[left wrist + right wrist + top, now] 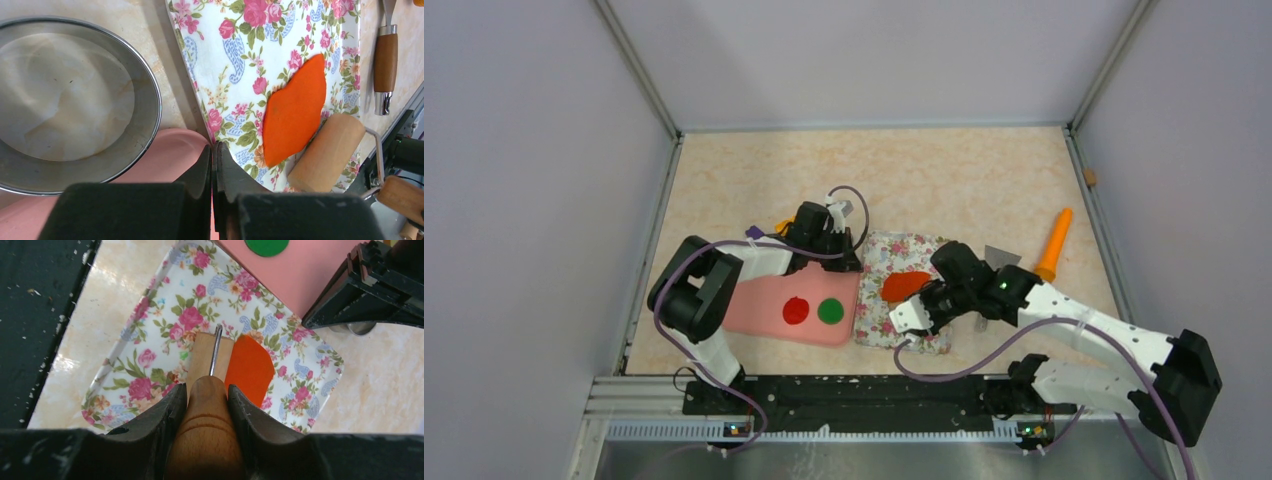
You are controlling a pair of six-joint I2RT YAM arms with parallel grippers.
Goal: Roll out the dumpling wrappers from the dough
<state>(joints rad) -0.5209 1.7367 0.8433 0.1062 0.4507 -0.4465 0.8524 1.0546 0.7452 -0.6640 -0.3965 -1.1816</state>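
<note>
Right, only the top view gives the red wrapper (796, 311), sitting beside the green wrapper (830, 311) on the pink tray (759, 310), lower centre-left. The right wrist view catches just the green one, cut off at its top edge. The left wrist view gives a clear look at the metal ring (156, 100) on the left of its frame, and at a wooden-handled tool (386, 62) at upper right.

Left gripper (214, 165): jaws pressed together, nothing between them, over the pink tray's edge. Right gripper (207, 395): narrow, clamped on the wooden handle of the roller (202, 355).

And the dough (905, 285) lies flat on the floral tray (894, 250), mid-frame from above. Both wrist views show the roller's barrel touching the dough's edge.

Round about, an orange stick (1055, 243) lies on the table (924, 170) at right, well apart from the floral tray. In the right wrist view the left gripper's black body fills the upper right, close to the floral tray's corner.
</note>
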